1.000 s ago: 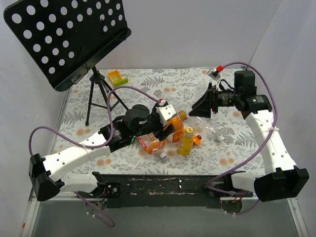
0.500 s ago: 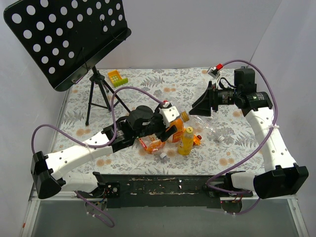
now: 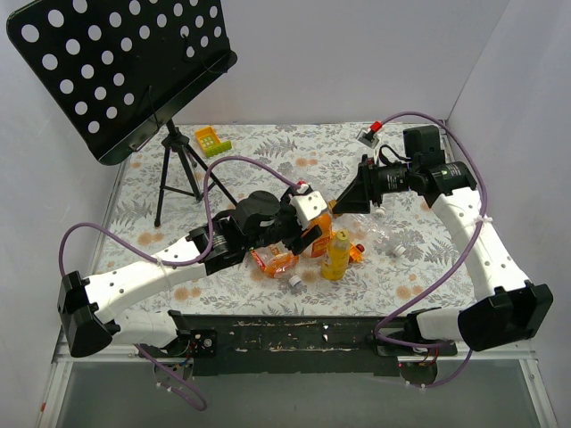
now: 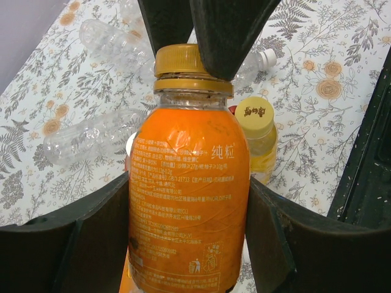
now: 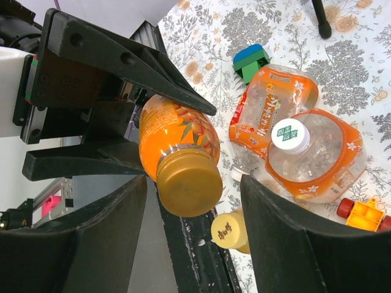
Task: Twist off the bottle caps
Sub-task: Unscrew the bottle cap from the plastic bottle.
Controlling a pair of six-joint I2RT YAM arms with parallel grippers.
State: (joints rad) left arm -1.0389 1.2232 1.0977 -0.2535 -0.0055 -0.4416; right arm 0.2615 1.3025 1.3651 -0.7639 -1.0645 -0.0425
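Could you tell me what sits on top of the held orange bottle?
An amber cap, between the right gripper's fingers; it covers the orange bottle's mouth, which cannot be seen.

Orange bottle [image 4: 188,183] in left hand [image 4: 186,235]

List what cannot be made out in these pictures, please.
- Orange bottle: base cut off by the bottom edge, left wrist view.
- Yellow bottle: body mostly hidden behind the orange bottle, left wrist view.
- Toy car: cut by the right edge, right wrist view.
- Gold cap: too small in the top view, partly covered by the right pincer.
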